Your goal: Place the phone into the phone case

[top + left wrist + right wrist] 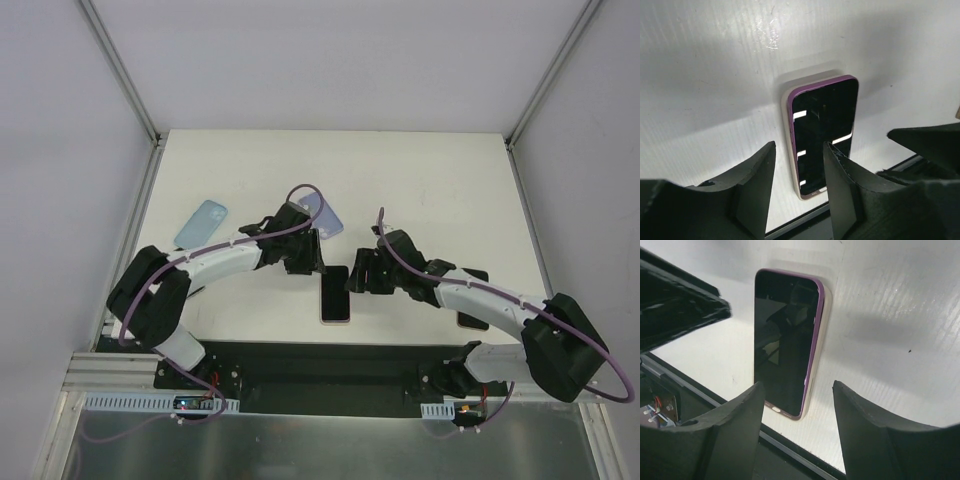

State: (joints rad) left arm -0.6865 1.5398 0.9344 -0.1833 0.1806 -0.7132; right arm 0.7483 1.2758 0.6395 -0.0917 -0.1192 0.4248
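From above, the black-screened, purple-edged phone [336, 296] lies flat on the white counter [430, 180], close to its near edge, between the two arms. The wrist views show the cream phone case [786, 125] rimming it, with the phone seated inside. The left fingers [757, 185] stand apart over the phone, holding nothing; the right fingers [735, 425] likewise gape empty. The top view alone shows a pale blue case [201, 222] far left and a lavender case [325, 212] beyond the left wrist, with open counter stretching to the far edge.
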